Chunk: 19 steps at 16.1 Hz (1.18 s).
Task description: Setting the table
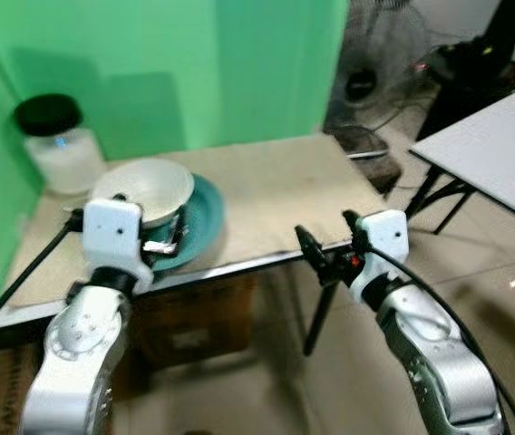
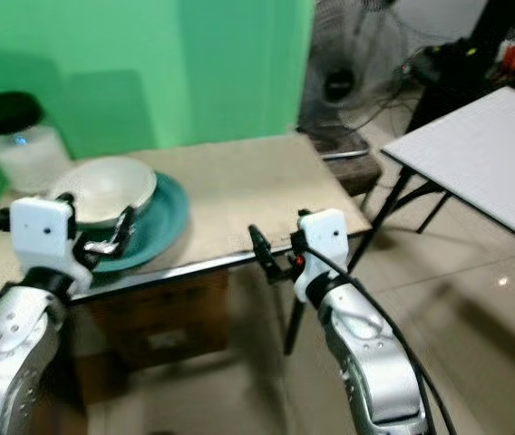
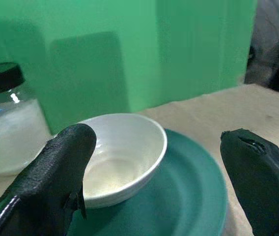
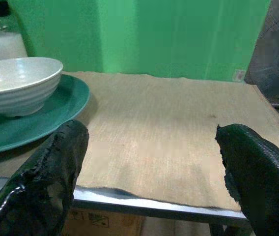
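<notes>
Looking down through our left eye, we see our left jaws (image 1: 178, 237) reaching over the near edge of a green plate (image 1: 205, 222). A white bowl (image 1: 149, 188) sits on that plate, just past these jaws. A jar (image 1: 58, 145) with a black lid stands farther back beside the bowl. Our right jaws (image 1: 325, 256) hang at the front edge of the tabletop (image 1: 276, 195), well apart from the plate. A white folding table (image 1: 502, 154) stands off beyond our right arm, and a fan (image 1: 375, 54) sits on the floor behind.

Through our right eye we see the same things, with the cloth-covered tabletop bare in front of our right jaws.

In the left wrist view our two black fingers (image 3: 51, 182) are spread wide with nothing in them. The white bowl (image 3: 117, 162) sits between them and a bit ahead, on the green plate (image 3: 188, 196). The jar (image 3: 7, 118) is behind the bowl.

In the right wrist view our fingers (image 4: 46, 177) are also wide apart and hold nothing. The tabletop (image 4: 159, 142) edge lies between them. The bowl (image 4: 16, 83) and plate (image 4: 41, 115) sit off past one finger.
</notes>
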Tool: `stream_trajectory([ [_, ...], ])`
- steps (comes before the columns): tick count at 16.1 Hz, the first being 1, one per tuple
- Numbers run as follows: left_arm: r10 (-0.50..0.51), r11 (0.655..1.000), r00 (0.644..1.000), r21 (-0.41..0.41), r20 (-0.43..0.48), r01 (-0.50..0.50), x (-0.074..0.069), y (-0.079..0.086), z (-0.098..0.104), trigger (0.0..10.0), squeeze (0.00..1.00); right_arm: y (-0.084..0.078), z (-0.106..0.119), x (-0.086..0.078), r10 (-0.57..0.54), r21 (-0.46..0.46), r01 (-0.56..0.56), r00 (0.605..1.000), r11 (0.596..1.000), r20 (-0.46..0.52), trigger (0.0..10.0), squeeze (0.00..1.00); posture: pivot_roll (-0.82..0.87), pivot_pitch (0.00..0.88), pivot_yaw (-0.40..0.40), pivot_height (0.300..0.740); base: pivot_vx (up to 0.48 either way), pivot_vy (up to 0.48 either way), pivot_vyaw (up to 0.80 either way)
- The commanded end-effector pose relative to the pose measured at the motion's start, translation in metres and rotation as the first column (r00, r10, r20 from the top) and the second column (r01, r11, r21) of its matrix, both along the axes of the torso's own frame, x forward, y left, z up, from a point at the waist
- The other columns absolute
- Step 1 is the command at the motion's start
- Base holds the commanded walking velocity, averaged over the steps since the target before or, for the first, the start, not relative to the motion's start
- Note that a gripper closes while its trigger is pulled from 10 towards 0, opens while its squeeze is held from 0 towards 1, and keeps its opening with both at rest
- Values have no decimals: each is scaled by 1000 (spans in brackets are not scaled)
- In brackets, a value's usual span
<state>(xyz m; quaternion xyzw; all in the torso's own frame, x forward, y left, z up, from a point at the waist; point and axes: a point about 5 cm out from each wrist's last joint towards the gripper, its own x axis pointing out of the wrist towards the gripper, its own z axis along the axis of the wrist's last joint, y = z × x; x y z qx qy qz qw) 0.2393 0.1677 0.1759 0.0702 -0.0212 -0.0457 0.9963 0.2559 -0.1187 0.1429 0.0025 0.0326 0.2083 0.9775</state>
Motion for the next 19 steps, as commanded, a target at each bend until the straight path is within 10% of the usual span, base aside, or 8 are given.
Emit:
stream_trajectory([
  [1, -15, 1000, 1000, -14, 24, 16, 4, -3, 5, 10000, 0, -2, 0, 3, 5, -3, -5, 1000, 1000, -3, 10000, 1000, 23, 29, 4, 740, 251, 0, 581],
  [14, -41, 999, 999, 20, 9, 41, 7, -3, 4, 10000, 0, -7, 6, 16, -8, 28, 8, 1000, 1000, 3, 10000, 1000, 16, 7, 6, 740, 248, 0, 431],
  [17, -87, 992, 996, 90, -4, 87, 5, -4, 0, 10000, 0, 3, 17, 33, 47, 131, -35, 994, 991, -94, 10000, 0, 11, 10, -5, 740, 0, 0, 0],
  [19, -112, 986, 993, 120, -21, 114, 4, 1, -1, 10000, 0, 18, 24, 52, 107, 201, -63, 970, 978, -218, 10000, 0, 4, 10, -10, 740, 0, 0, 0],
])
